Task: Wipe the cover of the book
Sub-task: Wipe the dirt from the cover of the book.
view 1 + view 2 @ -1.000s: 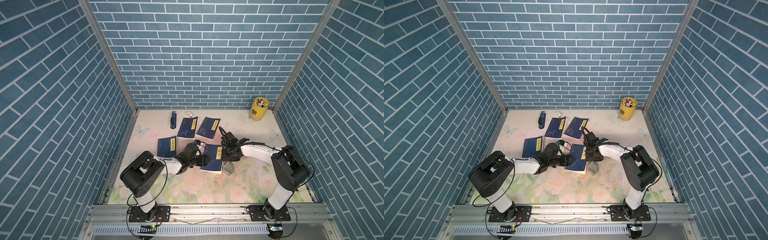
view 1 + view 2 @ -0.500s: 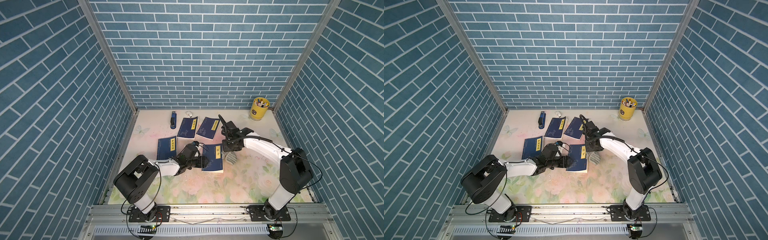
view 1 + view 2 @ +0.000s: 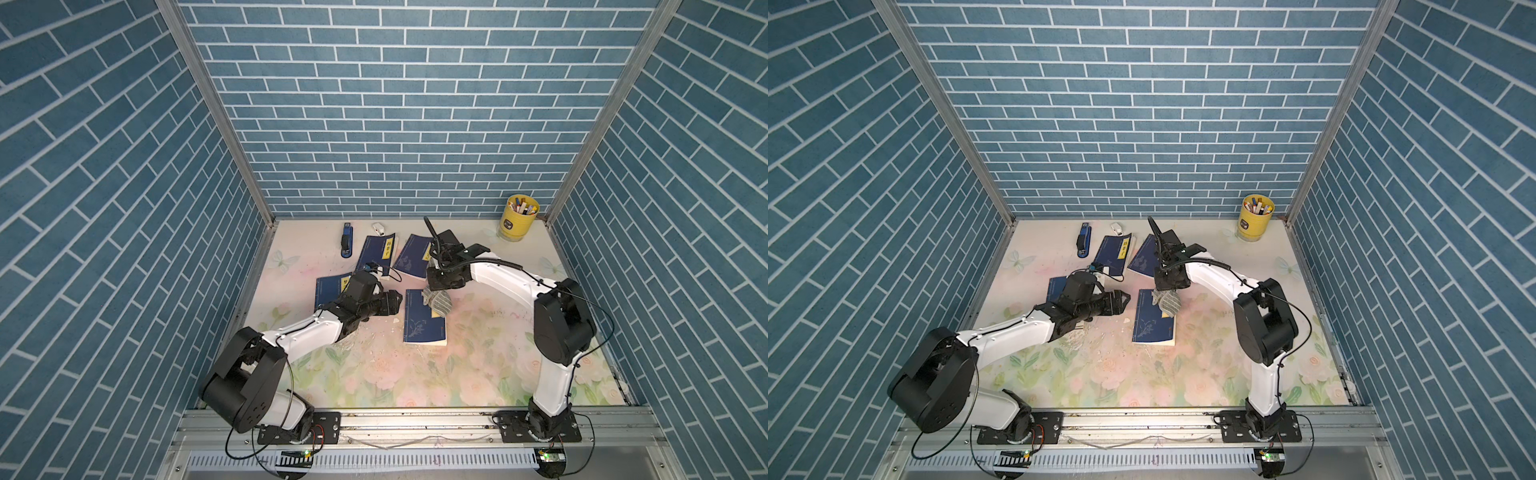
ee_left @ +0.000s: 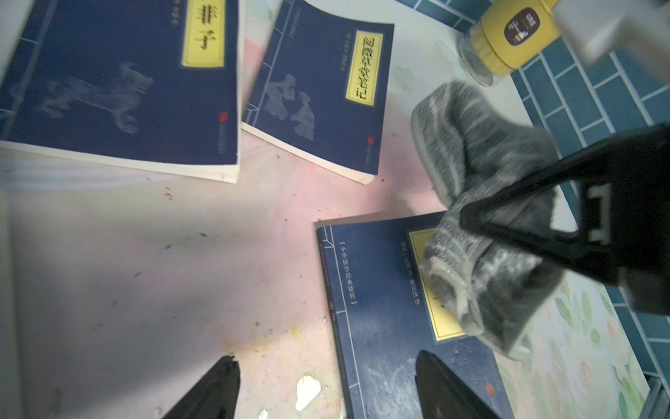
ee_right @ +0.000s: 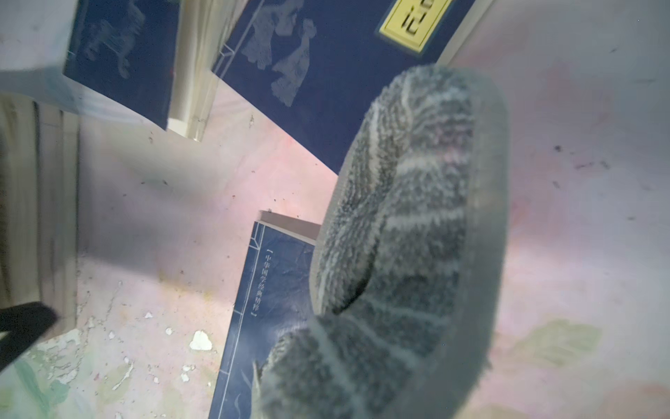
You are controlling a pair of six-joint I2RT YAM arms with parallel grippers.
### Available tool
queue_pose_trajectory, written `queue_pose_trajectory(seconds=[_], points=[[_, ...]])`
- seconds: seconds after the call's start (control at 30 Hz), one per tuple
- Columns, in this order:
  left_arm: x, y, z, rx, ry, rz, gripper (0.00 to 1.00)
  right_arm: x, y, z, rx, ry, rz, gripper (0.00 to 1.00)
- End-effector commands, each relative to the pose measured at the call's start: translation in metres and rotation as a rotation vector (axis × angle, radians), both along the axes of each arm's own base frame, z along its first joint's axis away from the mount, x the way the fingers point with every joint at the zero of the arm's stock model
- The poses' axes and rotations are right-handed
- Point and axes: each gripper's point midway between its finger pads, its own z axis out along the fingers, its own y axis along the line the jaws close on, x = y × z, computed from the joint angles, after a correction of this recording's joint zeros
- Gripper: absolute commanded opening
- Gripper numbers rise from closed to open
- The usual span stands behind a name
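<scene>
On the table point(image 3: 478, 365), the book point(image 3: 422, 326) has its far corner hidden under the striped cloth point(image 3: 438, 302), which is clamped by the right jaws. The left jaws are spread wide, empty, beside it.

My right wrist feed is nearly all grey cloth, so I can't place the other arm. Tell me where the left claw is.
Observer: The left claw is open and empty, beside the spine edge of the nearest blue book.
Operator: Now give me the cloth's place on that book.
Observer: In both top views the striped cloth, pinched in the right claw, covers the cover's far right corner; the near half lies bare.
</scene>
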Motion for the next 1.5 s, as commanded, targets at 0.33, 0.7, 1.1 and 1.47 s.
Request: queue_pose_trajectory(seconds=[0.33, 0.7, 1.1, 1.47], points=[[0.019, 0.028, 0.024, 0.053, -0.064, 0.068, 0.93, -0.076, -0.018, -0.060, -0.084, 0.172, 0.029, 0.00], [0.037, 0.035, 0.038, 0.065, -0.101, 0.094, 0.96, -0.117, -0.038, -0.068, -0.123, 0.183, -0.033, 0.00], [0.027, 0.046, 0.042, 0.073, -0.122, 0.123, 0.96, -0.014, -0.023, -0.068, -0.097, 0.153, -0.012, 0.00], [0.034, 0.049, 0.045, 0.092, -0.134, 0.137, 0.96, -0.081, -0.018, -0.068, -0.142, 0.176, 0.020, 0.00]])
